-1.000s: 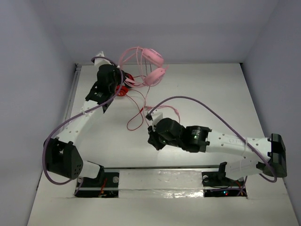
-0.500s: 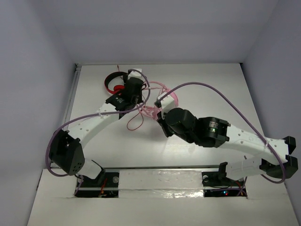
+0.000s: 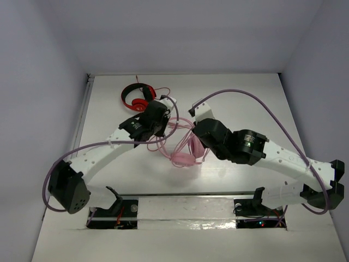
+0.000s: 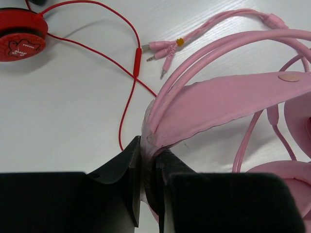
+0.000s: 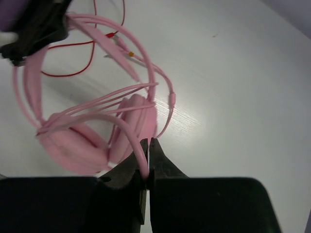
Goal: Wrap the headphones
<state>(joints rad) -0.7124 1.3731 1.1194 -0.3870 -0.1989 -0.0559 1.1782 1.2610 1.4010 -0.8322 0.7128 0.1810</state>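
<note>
The pale-pink headphones (image 3: 184,158) hang between my two grippers over the middle of the table, with the cups low and near the surface. My left gripper (image 3: 162,117) is shut on the middle of the pink headband (image 4: 228,97), as the left wrist view (image 4: 148,153) shows. My right gripper (image 3: 194,130) is shut on the thin pink cable (image 5: 124,126), which arcs out of the jaws in the right wrist view (image 5: 147,162). Loops of cable run across the cups (image 5: 73,150). The cable's plug ends (image 4: 163,48) lie on the table.
Smaller red-and-black headphones (image 3: 135,95) lie at the far left, and their red cup (image 4: 22,41) shows in the left wrist view. Their red cable (image 4: 136,58) trails over the table toward the pink set. A rail runs along the table's left edge (image 3: 84,109).
My left gripper has carried the pink headphones from the far side toward the middle and nearer me. The left arm has moved off the red headphones, which now lie uncovered.
</note>
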